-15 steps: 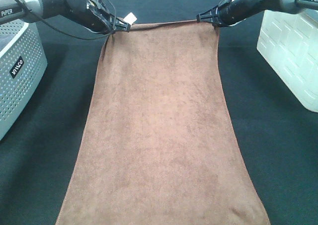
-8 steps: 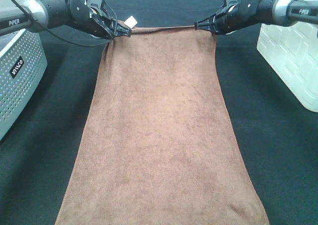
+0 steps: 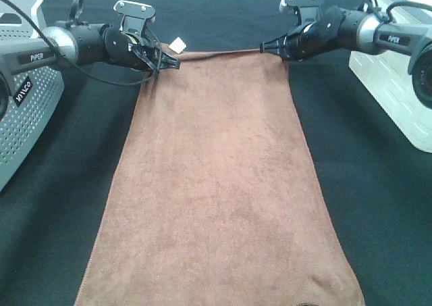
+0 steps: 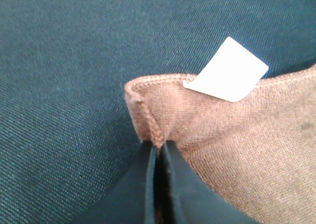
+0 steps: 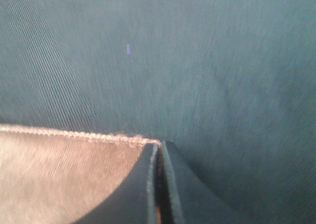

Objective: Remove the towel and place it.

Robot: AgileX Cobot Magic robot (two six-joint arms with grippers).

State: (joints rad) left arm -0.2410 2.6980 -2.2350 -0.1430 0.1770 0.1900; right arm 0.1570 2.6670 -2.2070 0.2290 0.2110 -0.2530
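Note:
The brown plush towel (image 3: 216, 184) lies stretched lengthwise on the dark table, its near end running out of the exterior view. My left gripper (image 3: 170, 61) is shut on the far left corner of the towel (image 4: 222, 135), next to the small white tag (image 3: 177, 45) (image 4: 228, 70). My right gripper (image 3: 268, 48) is shut on the far right corner of the towel (image 5: 64, 169). The far edge between the two grippers is pulled taut. Both gripper's black fingers (image 4: 148, 189) (image 5: 163, 184) pinch the stitched hem.
A grey perforated basket (image 3: 23, 96) stands at the left edge. A white bin (image 3: 398, 69) stands at the right edge. Dark cloth (image 3: 378, 205) covers the table on both sides of the towel.
Both grippers have come lower and toward the table with the towel's far corners, and the far edge has dropped a little. The grips are unchanged.

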